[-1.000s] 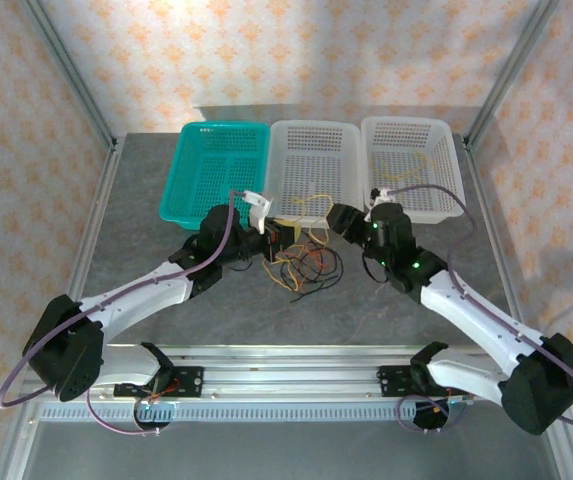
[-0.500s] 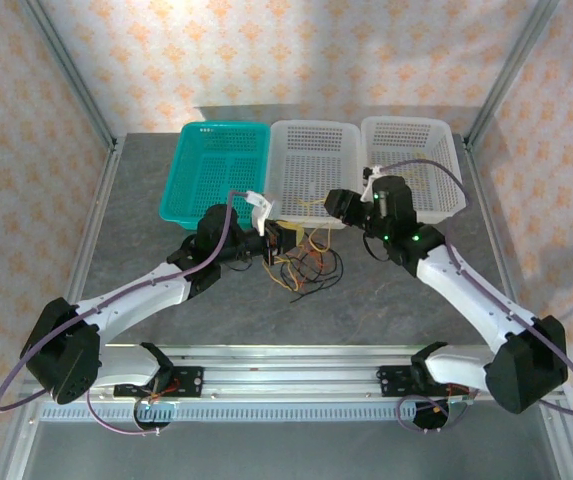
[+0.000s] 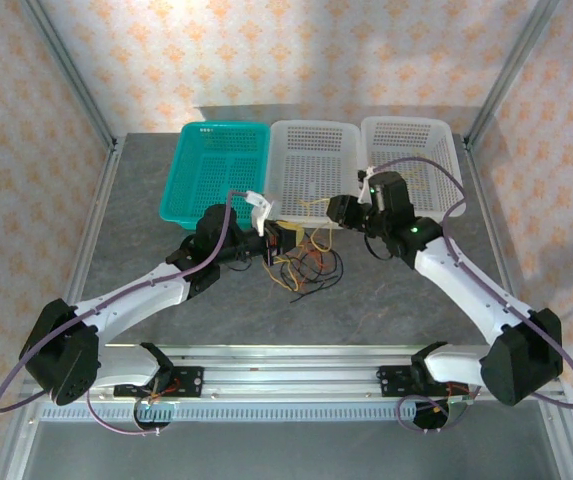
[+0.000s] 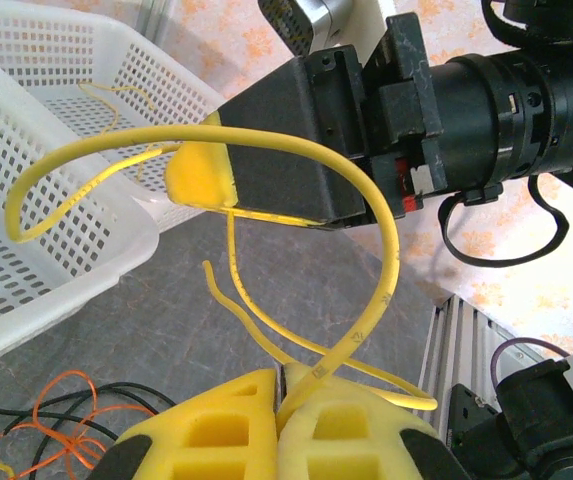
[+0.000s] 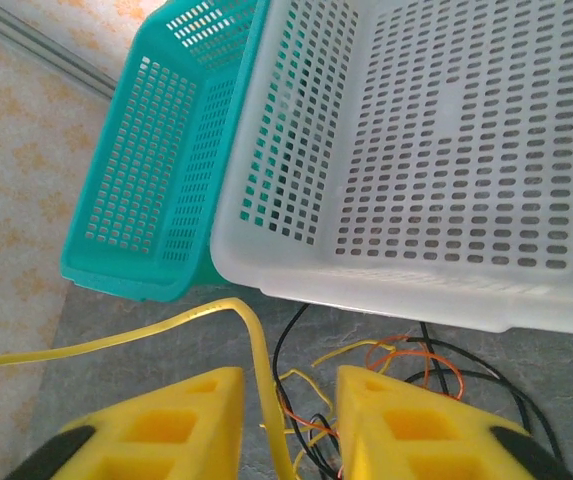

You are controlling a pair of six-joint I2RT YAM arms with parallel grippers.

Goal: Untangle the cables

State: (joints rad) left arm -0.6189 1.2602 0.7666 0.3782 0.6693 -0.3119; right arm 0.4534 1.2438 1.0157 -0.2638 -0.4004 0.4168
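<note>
A grey table point(image 3: 146, 260) carries three baskets along its far edge: a teal basket point(image 3: 216, 175) on the left, a middle white basket point(image 3: 311, 165) and a right white basket point(image 3: 406, 140). Orange-red and black cables point(image 3: 306, 268) lie tangled near the table's centre, just in front of the middle one.

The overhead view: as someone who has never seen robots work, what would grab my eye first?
A bright yellow cable loops between the two arms at mid-table: the left gripper pinches it shut, and the right gripper stands open around it. Close by, a tangle of orange and black cables lies on the grey table, and a teal basket stands out at the back left.
</note>
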